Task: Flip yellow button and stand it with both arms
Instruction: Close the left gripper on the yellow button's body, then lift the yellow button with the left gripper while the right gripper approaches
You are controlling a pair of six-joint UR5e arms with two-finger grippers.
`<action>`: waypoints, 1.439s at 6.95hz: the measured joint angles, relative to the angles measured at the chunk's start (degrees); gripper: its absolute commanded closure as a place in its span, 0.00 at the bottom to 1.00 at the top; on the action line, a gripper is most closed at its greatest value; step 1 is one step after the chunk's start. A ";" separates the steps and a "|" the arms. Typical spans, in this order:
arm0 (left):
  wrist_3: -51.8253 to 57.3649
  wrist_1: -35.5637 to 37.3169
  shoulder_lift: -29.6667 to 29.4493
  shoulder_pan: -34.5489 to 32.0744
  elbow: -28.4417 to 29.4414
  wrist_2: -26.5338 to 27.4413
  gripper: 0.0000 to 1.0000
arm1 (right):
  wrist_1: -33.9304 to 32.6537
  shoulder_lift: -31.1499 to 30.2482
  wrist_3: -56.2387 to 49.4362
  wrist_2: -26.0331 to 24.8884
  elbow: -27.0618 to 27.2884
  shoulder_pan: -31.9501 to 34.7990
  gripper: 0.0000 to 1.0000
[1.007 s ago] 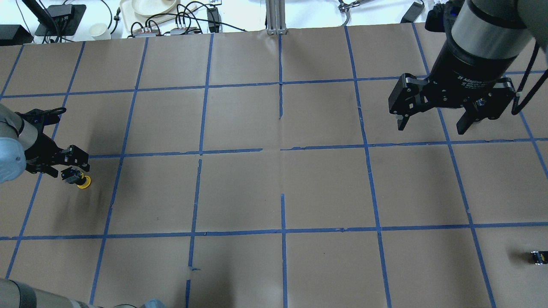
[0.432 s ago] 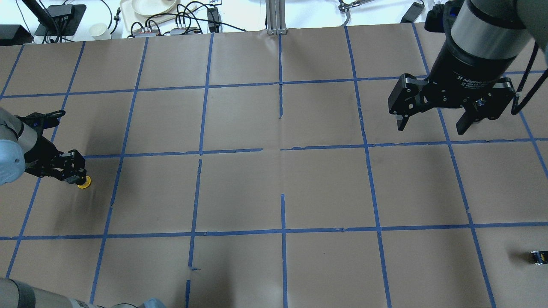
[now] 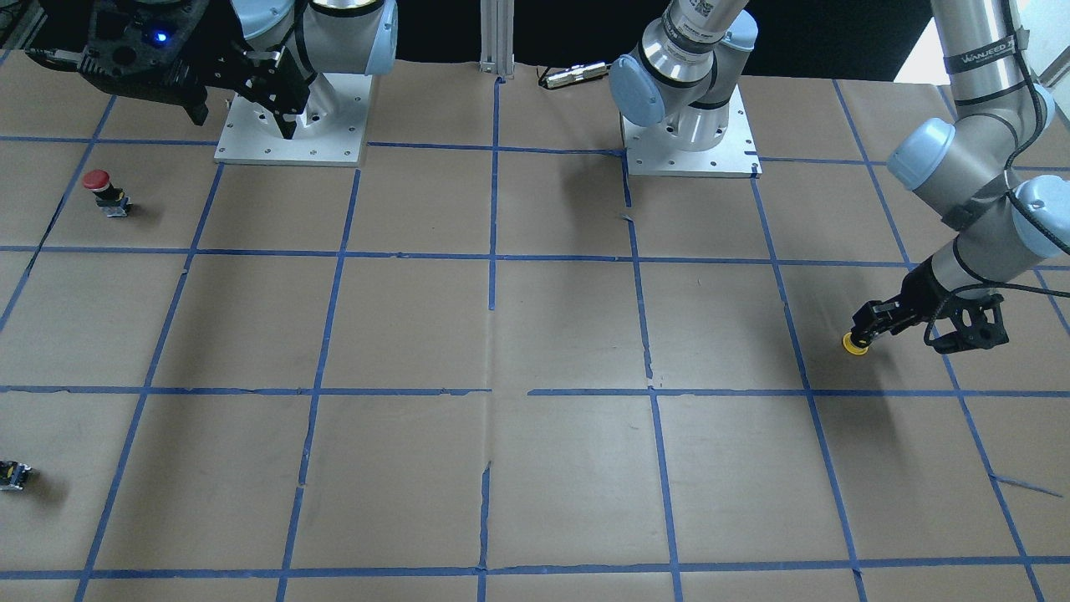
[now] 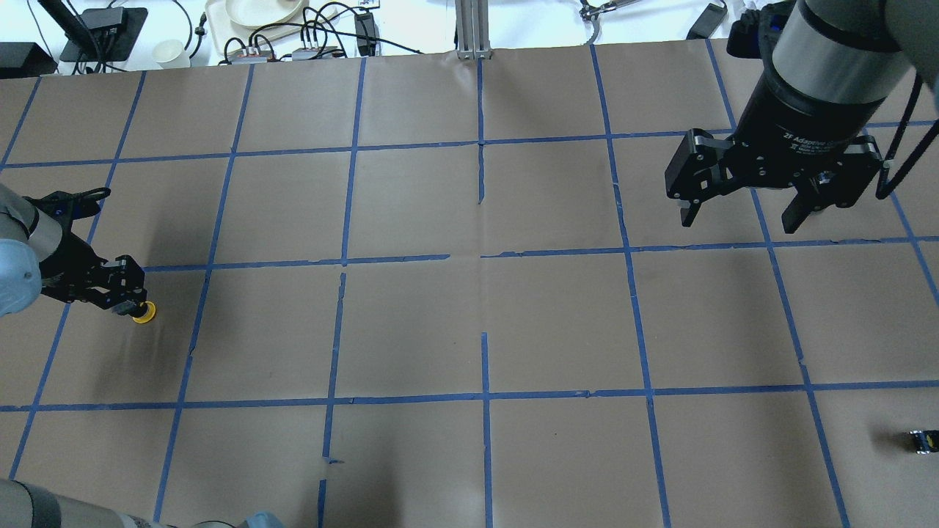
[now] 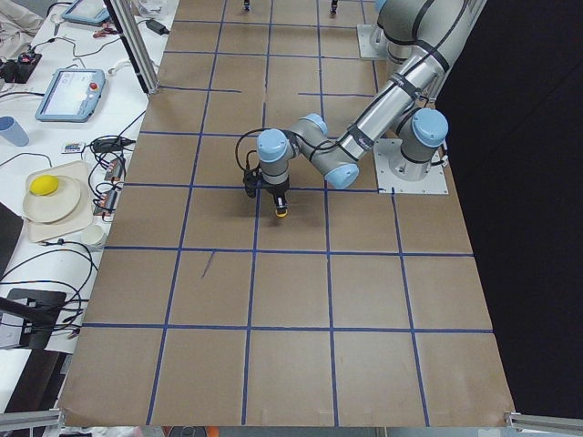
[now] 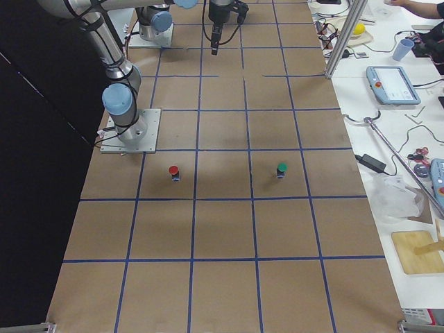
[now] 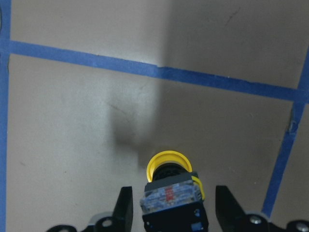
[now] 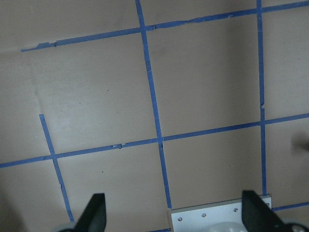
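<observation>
**Left fingers straddling the upturned button, flip yet to come**

The yellow button (image 7: 166, 163) is sitting far out on the robot's left of the bench (image 4: 411, 330). Its cap is facing down to the paper and its contact block is pointing up toward the wrist camera, so it is needing a full turn-over. The left fingers (image 7: 124, 209) are straddling the block, spread just wider than it. Thin gaps seem to be showing on both sides, though the angle is steep, so I am judging the pinch not yet made. The right fingers (image 4: 688, 211) are hanging high over the opposite side, spread wide, holding nothing and well apart from the button. By my reading the task is barely opening: the grasp, the lift, the pass between arms, the flip and the standing are all lying ahead.

A red button (image 3: 98, 186) and a green button (image 6: 282, 169) are resting on the robot's right side. Neither of them is lying between the two sets of fingers.
</observation>
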 measured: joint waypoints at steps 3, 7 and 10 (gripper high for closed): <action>0.21 0.12 0.03 -0.01 0.21 -0.04 0.78 | 0.46 -0.14 0.12 4.70 0.15 0.37 0.00; 1.47 -10.04 3.86 -1.25 6.13 -0.53 0.87 | 1.15 -0.21 5.22 6.27 0.07 0.38 0.00; 1.93 -30.17 8.41 -7.01 13.80 -7.92 0.88 | 1.22 -0.03 11.45 11.36 -0.10 0.34 0.00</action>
